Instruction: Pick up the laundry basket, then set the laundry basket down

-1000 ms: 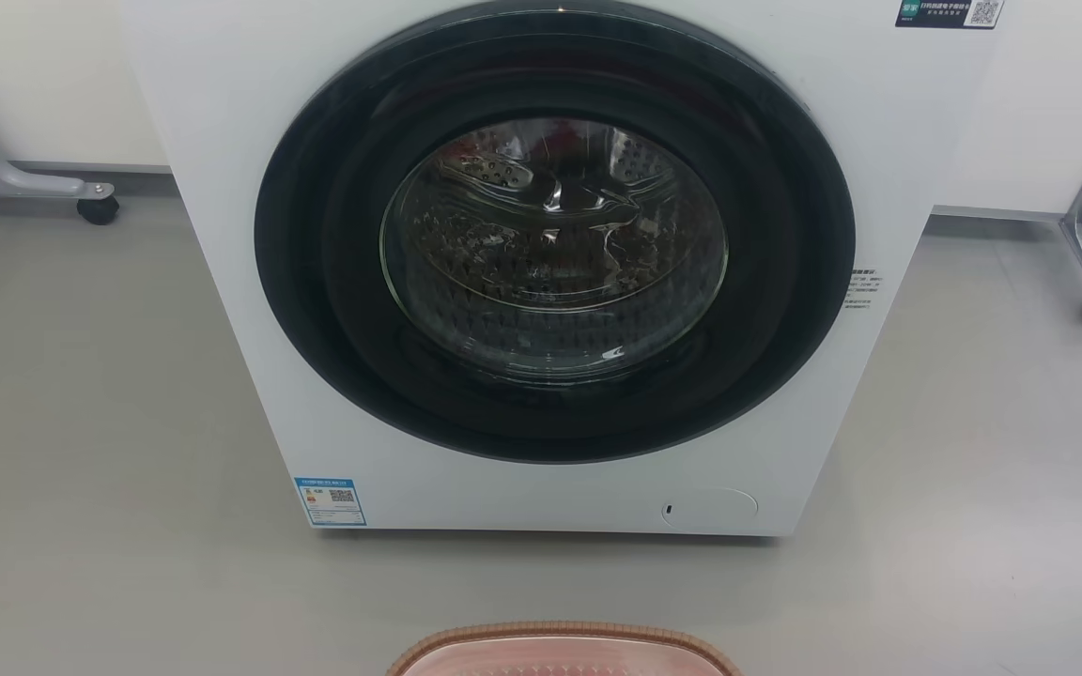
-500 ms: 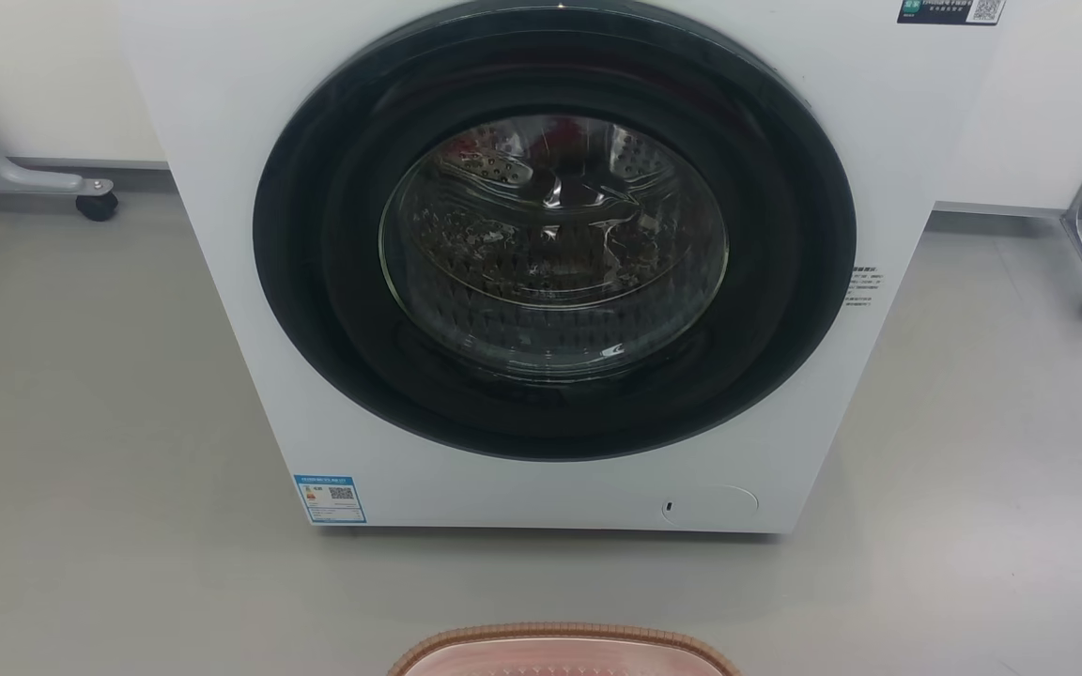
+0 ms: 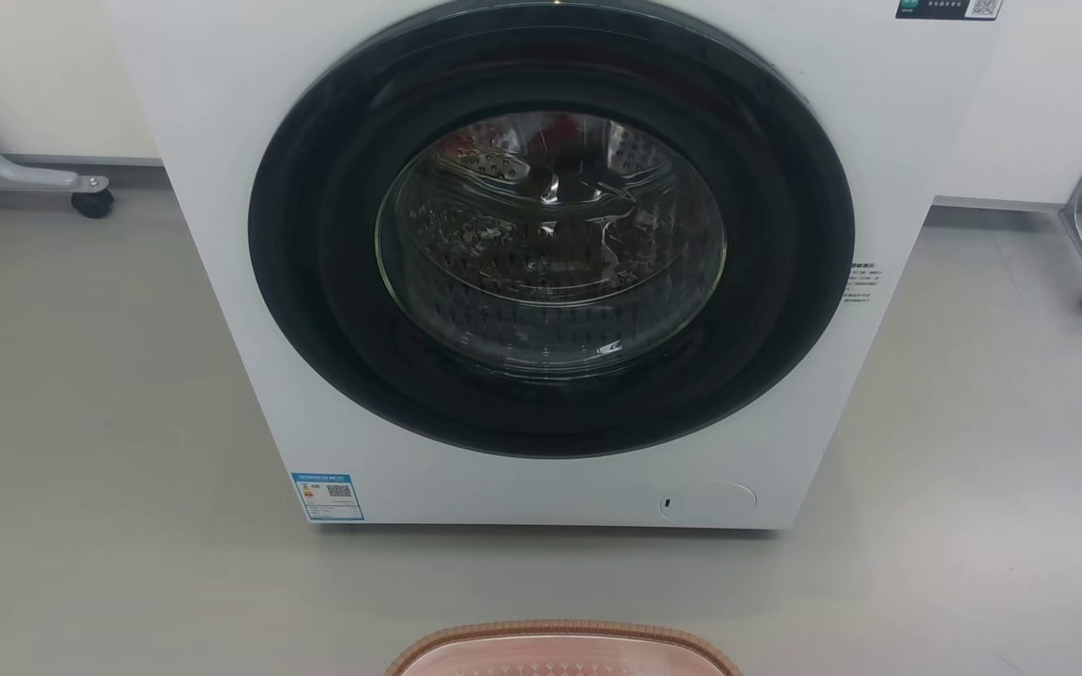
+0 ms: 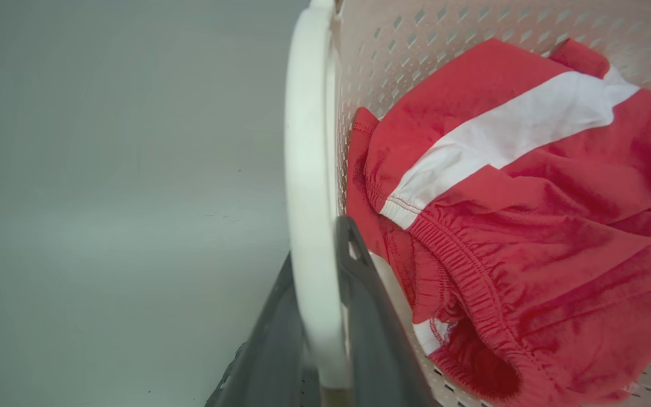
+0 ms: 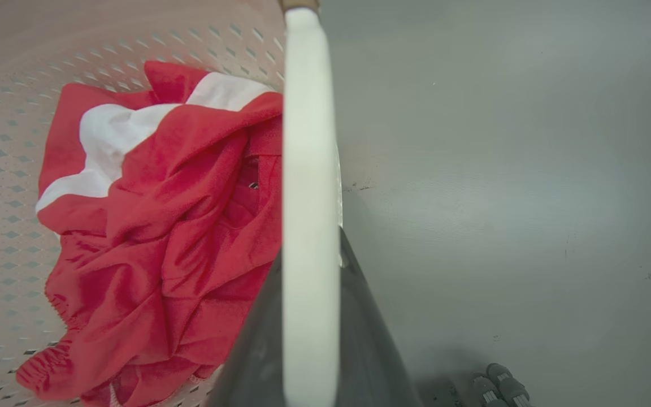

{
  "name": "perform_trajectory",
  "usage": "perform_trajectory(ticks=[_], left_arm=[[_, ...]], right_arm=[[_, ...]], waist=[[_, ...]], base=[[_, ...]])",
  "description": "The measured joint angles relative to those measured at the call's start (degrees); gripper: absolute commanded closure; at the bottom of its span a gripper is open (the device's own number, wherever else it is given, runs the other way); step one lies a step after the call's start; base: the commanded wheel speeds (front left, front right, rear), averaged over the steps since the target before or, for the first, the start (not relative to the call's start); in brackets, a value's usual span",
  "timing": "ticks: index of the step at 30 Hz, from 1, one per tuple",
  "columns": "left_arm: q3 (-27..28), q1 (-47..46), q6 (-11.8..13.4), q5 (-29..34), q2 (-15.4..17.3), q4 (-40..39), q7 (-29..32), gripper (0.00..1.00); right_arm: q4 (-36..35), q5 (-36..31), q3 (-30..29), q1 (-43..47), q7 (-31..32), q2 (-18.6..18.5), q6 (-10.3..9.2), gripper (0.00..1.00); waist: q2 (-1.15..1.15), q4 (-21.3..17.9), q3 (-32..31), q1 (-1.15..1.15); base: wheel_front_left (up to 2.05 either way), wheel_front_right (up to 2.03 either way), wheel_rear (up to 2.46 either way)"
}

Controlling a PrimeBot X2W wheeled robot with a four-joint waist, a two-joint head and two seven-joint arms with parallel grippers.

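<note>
Our left gripper (image 4: 320,254) pinches one white side handle (image 4: 308,141) of the pale pink-beige perforated plastic laundry basket (image 3: 563,631) between its dark fingers, and our right gripper (image 5: 311,249) clamps the other white handle (image 5: 309,141) likewise. In the head view the basket's brown woven-look rim sits at 6 o'clock, with the white front-loading washer (image 3: 222,188) at 12. A crumpled red-and-white garment (image 4: 529,198) lies inside the basket.

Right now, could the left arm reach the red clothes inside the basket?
Probably not yet: the left gripper is clamped on the white handle of the basket. The red clothes lie close by, uncovered, once it lets go.
</note>
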Motion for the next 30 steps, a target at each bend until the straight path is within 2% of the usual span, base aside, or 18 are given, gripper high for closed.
perform_trajectory(ticks=[22,30], left_arm=[[-0.45,-1.62,0.48,-0.73,0.11,-0.05,-1.25,1.00],[0.92,-8.76,1.03,-1.10,0.14,-0.92,-2.76,1.00]], right_arm=[[0.76,2.03,2.96,-3.32,-1.20,-0.13,-0.01,1.00],[2.07,1.15,3.09,-11.83,-2.72,-0.15,-0.01,1.00]], waist=[[0.00,-0.87,3.18,0.00],[0.00,-0.99,7.73,0.00]], base=[[0.00,0.00,0.00],[0.00,0.00,0.00]])
